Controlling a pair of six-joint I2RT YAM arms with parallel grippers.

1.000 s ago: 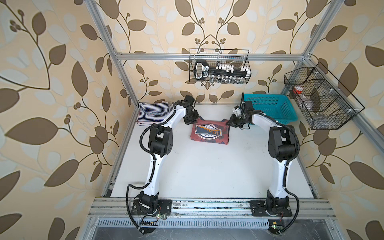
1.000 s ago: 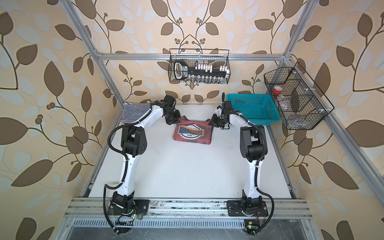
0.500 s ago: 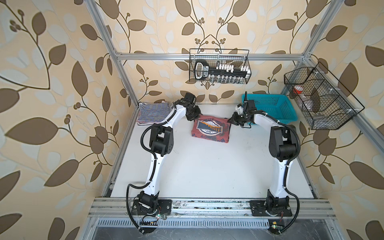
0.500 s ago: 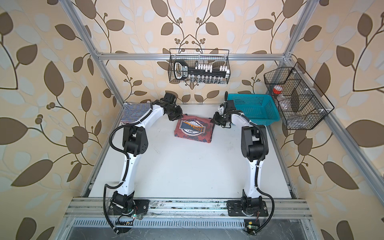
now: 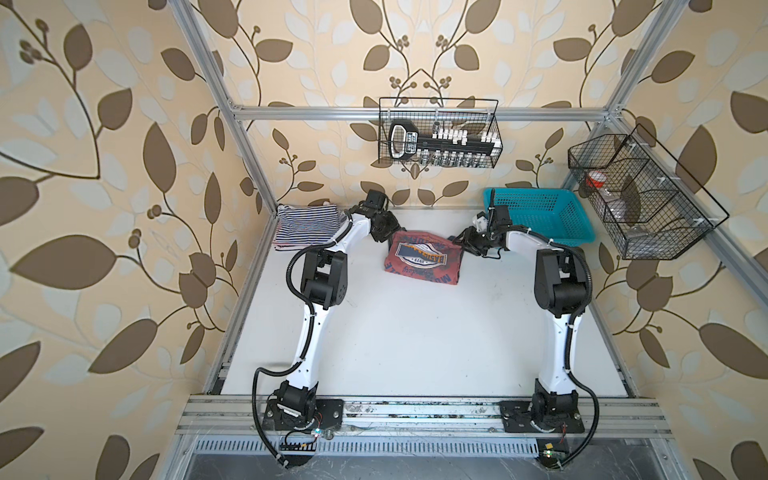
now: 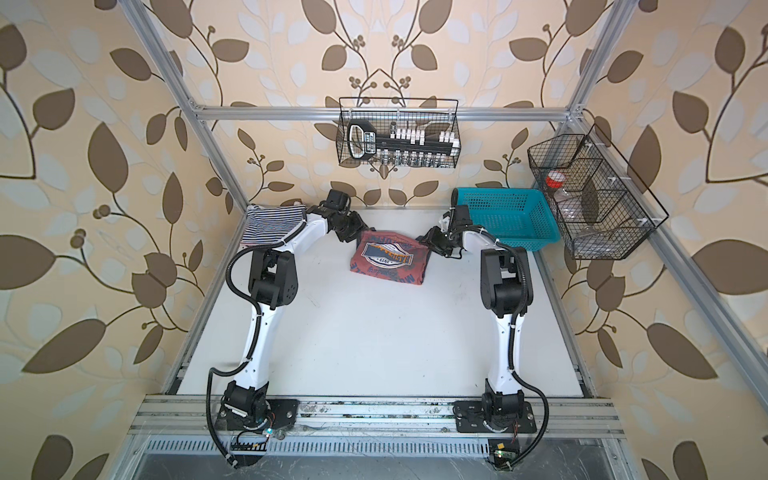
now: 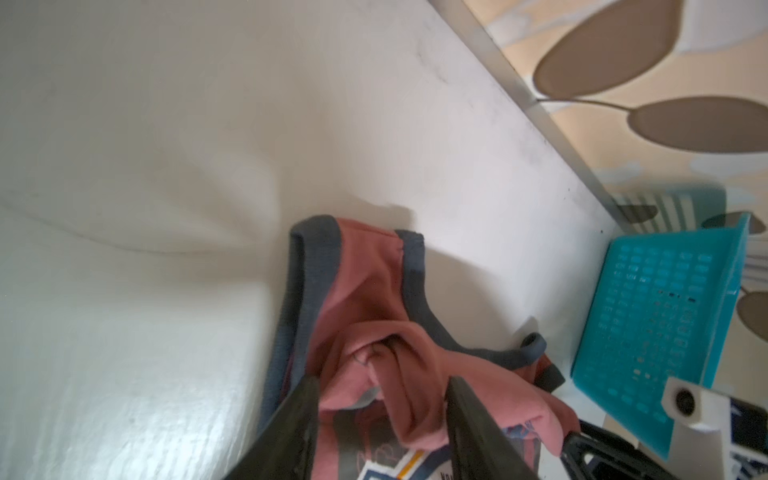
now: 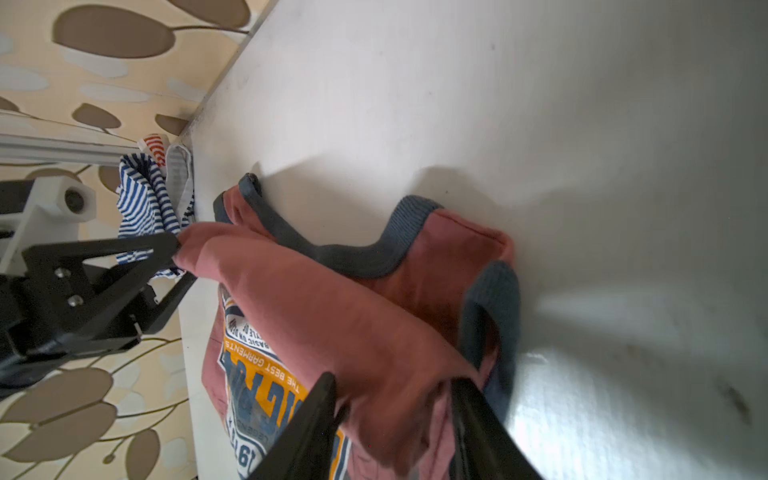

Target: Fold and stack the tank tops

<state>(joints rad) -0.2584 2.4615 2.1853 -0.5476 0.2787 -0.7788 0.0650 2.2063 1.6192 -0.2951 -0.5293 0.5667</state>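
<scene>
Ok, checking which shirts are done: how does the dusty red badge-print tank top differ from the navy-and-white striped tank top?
The dusty red tank top lies at the back middle of the white table, the navy-and-white striped tank top in its far left corner. The left hand and right hand flank the red one; neither touches the striped one. The red one bears a badge, the striped one only stripes. Only the striped one lies folded; the red one is still being folded.

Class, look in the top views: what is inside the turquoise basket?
Inside the turquoise basket only its perforated floor shows, no clothing. The right arm covers its left edge.
</scene>
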